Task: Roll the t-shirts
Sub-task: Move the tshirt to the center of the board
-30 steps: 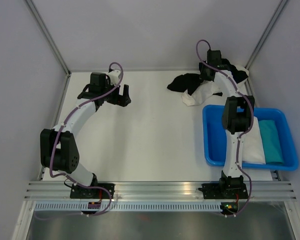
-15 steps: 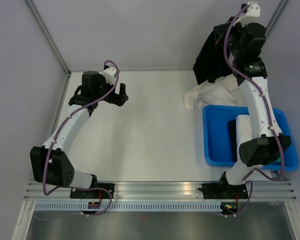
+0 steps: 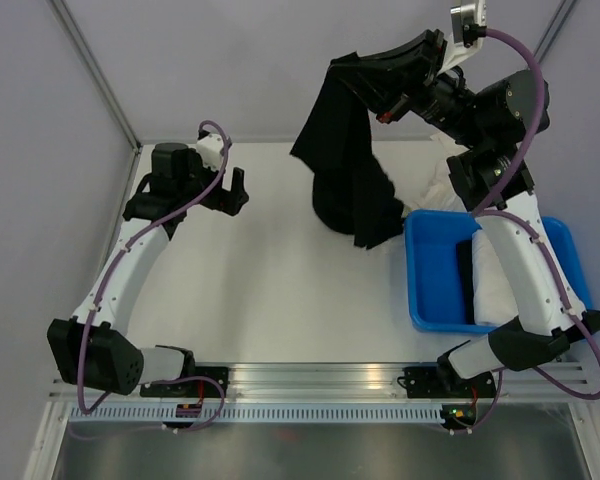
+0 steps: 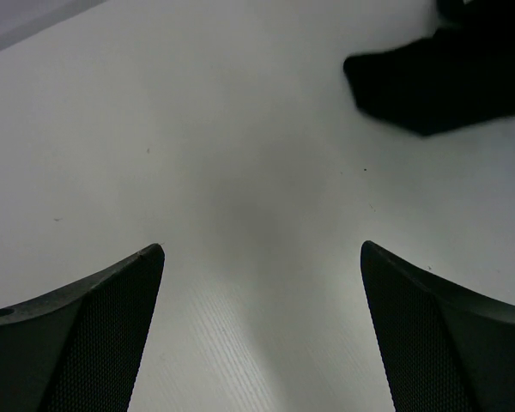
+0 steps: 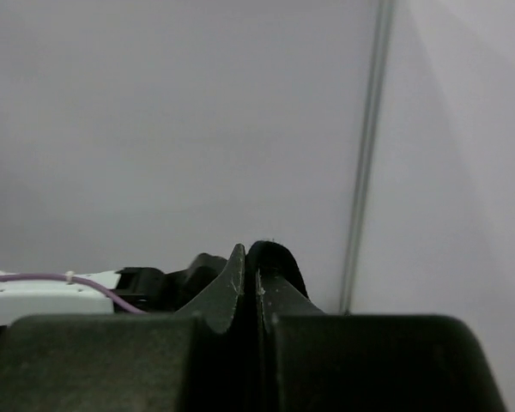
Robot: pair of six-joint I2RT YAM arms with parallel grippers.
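Hoisted leftward, the black t-shirt (image 3: 350,170) dangles from the clenched right claw (image 5: 251,257). Left claw (image 4: 259,249) waits released; spreading likely follows.

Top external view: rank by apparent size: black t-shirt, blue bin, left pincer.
1. Blue plastic bin and black cloth t-shirt: they look alike. The shirt hangs raised, nearer the camera, so they are unranked.
2. Left pincer: clearly smallest.

The left wrist view's edge cuts off the black t-shirt (image 4: 446,77).
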